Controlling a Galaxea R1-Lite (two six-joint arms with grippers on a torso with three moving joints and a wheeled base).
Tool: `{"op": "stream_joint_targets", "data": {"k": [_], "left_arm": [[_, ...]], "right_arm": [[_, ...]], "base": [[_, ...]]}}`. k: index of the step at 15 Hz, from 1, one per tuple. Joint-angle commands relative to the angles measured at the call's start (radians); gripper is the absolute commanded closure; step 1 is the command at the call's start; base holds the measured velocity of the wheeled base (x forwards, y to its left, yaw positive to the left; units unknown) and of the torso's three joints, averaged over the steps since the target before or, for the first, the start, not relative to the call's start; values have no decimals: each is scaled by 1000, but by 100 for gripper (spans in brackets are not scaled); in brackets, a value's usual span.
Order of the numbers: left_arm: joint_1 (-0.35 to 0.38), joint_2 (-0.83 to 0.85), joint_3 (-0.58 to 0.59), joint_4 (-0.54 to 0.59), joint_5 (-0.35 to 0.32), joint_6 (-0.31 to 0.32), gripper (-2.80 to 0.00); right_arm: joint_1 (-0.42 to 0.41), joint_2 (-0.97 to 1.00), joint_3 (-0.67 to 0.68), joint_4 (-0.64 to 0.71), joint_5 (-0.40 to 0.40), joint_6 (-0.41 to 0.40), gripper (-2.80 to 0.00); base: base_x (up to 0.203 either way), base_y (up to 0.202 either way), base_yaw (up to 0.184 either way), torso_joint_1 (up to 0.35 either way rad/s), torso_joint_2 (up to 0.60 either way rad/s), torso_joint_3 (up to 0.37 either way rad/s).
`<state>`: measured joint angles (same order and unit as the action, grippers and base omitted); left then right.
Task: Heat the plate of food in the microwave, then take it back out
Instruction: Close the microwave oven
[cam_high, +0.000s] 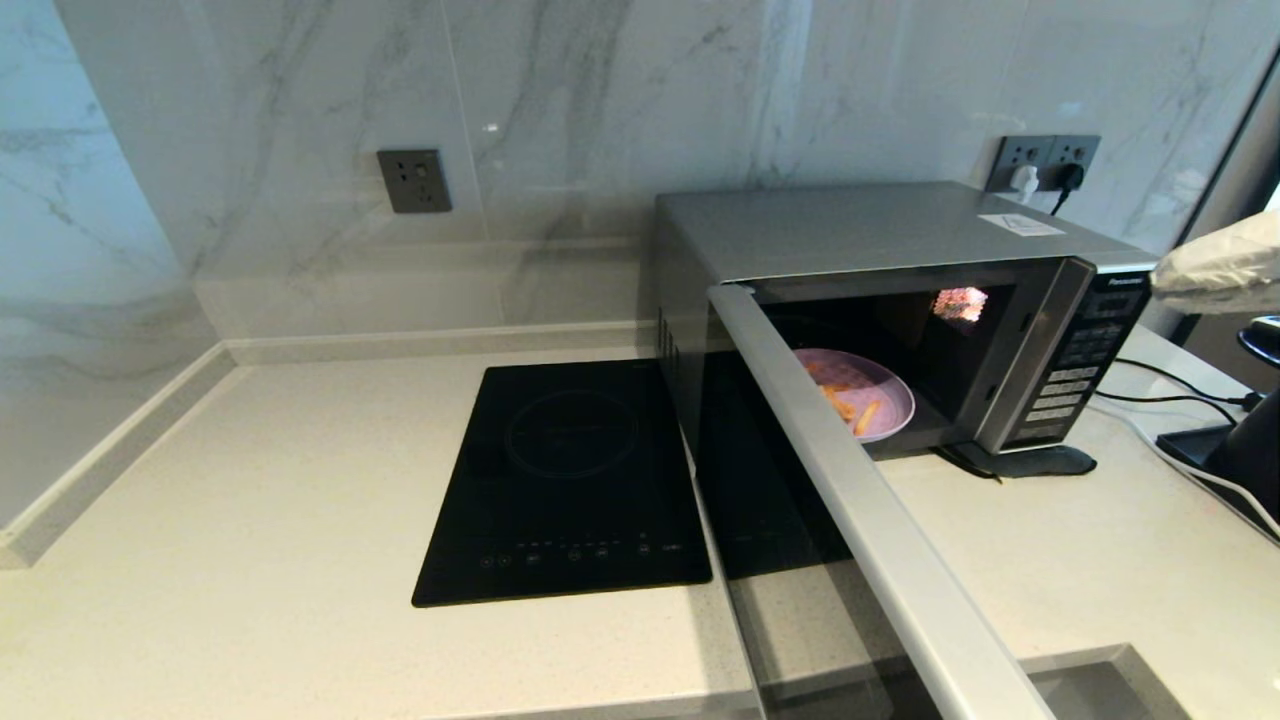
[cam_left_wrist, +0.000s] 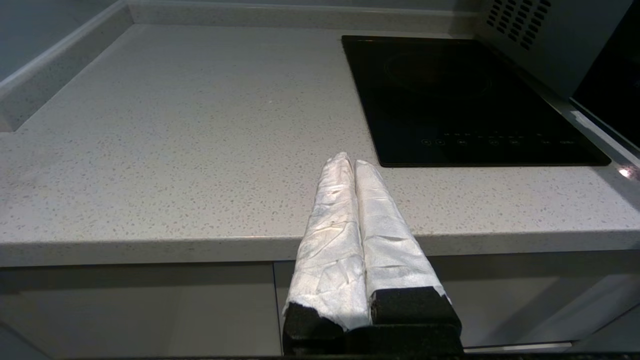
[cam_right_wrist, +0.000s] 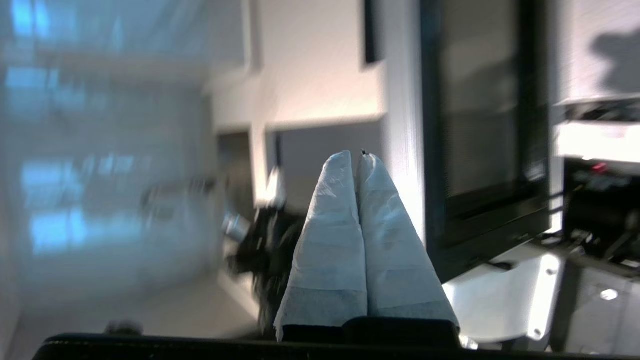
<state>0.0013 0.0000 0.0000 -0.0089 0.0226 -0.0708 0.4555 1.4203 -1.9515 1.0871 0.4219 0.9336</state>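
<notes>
Microwave door open, plate inside: 1 microwave, 1 plate of food, 2 grippers.

Nearest, the left gripper (cam_left_wrist: 354, 162) is held off the counter's (cam_high: 250, 560) front edge, fingers pressed together, holding nothing; 1 cooktop (cam_high: 570, 480) is set beyond it; the microwave (cam_high: 900, 320) is found with its door (cam_high: 850, 500) swung wide, the plate of food (cam_high: 860, 395) resting inside; the right gripper (cam_high: 1215, 265) is raised near the button panel, fingers likewise closed and empty; the step is judged either loading or retrieval, so closing the door or grasping the plate's rim is called for next.
</notes>
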Motion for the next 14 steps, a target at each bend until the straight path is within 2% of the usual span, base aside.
{"op": "stream_joint_targets", "data": {"k": [1, 5, 8, 12, 14], "left_arm": [[0, 2, 0, 0, 0, -1, 0], [0, 2, 0, 0, 0, -1, 0], [0, 2, 0, 0, 0, -1, 0], [0, 2, 0, 0, 0, -1, 0], [0, 2, 0, 0, 0, -1, 0]], "right_arm": [[102, 70, -23, 5, 59, 5, 0], [292, 147, -24, 64, 79, 10, 0], [396, 209, -29, 97, 71, 2, 0], [438, 261, -29, 134, 51, 2, 0], [444, 291, -29, 162, -5, 3, 0]], "base": [[0, 0, 0, 0, 0, 0], [0, 0, 0, 0, 0, 0], [0, 0, 0, 0, 0, 0], [0, 0, 0, 0, 0, 0], [0, 0, 0, 0, 0, 0]]}}
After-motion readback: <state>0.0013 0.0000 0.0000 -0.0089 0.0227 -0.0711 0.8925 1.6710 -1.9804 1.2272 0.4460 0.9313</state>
